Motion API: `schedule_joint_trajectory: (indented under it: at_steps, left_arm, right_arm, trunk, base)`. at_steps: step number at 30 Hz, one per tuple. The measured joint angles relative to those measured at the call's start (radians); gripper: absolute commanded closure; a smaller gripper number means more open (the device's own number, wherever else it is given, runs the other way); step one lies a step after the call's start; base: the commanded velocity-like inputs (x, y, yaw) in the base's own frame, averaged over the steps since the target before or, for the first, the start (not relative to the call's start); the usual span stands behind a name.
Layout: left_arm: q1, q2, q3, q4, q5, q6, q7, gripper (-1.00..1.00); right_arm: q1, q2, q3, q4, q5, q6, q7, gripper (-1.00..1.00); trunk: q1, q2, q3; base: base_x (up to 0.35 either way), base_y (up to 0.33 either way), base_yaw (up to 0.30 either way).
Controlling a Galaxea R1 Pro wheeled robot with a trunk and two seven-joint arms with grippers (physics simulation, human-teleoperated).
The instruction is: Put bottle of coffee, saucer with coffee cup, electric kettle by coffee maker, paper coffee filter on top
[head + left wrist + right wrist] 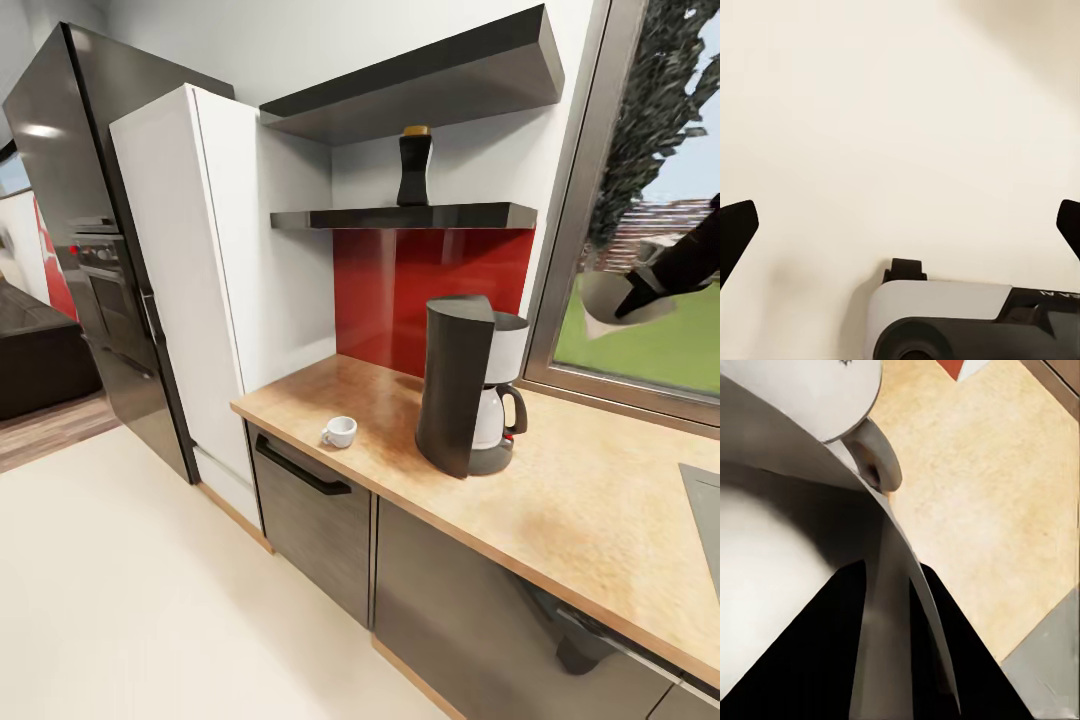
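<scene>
Right hand [640, 298]: pinched the saucer's [612, 300] rim, raised beside the window, above the table [560, 500].
Left hand [900, 225]: spread wide over pale floor.
Coffee cup [340, 431]: on the table, left of the coffee maker [465, 395].
Bottle of coffee [414, 166]: on the kitchen shelf [400, 216].

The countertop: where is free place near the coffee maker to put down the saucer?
The kitchen countertop is bare to the right of the coffee maker, up to the window sill and the grey panel at the edge. A smaller bare patch lies between the coffee cup and the machine. The right hand holds the saucer over the right side.
</scene>
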Motion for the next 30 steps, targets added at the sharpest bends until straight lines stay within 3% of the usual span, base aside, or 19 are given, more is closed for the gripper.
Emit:
schedule_joint_trajectory:
  at_steps: [2,6,9,13,19,30]
  left_arm:
    - [0.000,-0.001,0.000,0.000,0.000,0.000,0.000,-1.00]
    - [0.000,0.000,0.000,0.000,0.000,0.000,0.000,-1.00]
    - [0.000,0.000,0.000,0.000,0.000,0.001,0.001,-1.00]
    - [0.000,0.000,0.001,0.000,0.000,0.001,0.000,-1.00]
    - [0.000,0.000,0.001,0.000,0.001,0.001,0.001,-1.00]
    - [0.000,0.000,0.002,0.000,0.001,0.001,0.001,-1.00]
  right_arm:
    - [-0.011,0.008,0.002,0.021,0.067,-0.003,0.043,1.00]
    - [-0.018,0.014,0.000,0.101,0.101,-0.006,0.089,1.00]
    - [-0.037,0.024,0.000,0.126,0.110,-0.008,0.152,1.00]
    - [-0.063,0.035,0.002,0.163,0.112,-0.008,0.172,1.00]
    - [-0.077,0.060,0.003,0.209,0.114,-0.009,0.180,1.00]
    - [-0.080,0.064,0.001,0.205,0.111,-0.011,0.180,1.00]
  trunk:
    - [0.000,0.000,0.000]
    - [0.000,0.000,0.000]
    - [0.000,0.000,0.000]
    - [0.000,0.000,0.000]
    - [0.000,0.000,0.000]
    - [0.000,0.000,0.000]
  base:
    - [0.000,0.000,0.000]
    - [0.000,0.000,0.000]
    - [0.000,0.000,0.000]
    - [0.000,0.000,0.000]
    - [0.006,0.000,0.000]
    - [0.114,0.000,0.000]
